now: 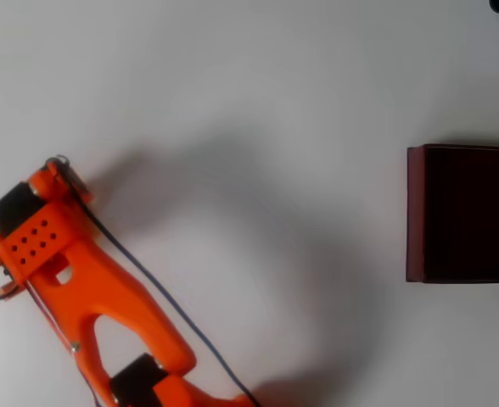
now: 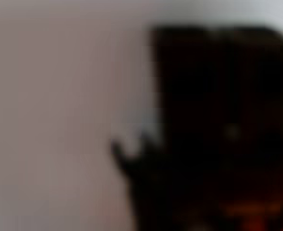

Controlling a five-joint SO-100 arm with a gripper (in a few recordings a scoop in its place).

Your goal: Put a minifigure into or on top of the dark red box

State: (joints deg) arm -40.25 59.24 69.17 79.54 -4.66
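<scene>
Whether the hand point(image 2: 146, 159) is apart or together cannot be told from the blurred wrist view. Overhead, the orange arm point(image 1: 88, 288) lies lower left on the white tabletop point(image 1: 258, 102). Well apart at the right edge, the dark red box point(image 1: 466, 212) shows a near-black interior.

My arm point(image 1: 88, 280) is bright orange with black motor blocks. At three o'clock in the overhead view, the dark red box point(image 1: 415, 212) has a near-black inside; the table point(image 1: 232, 102) is plain white.
</scene>
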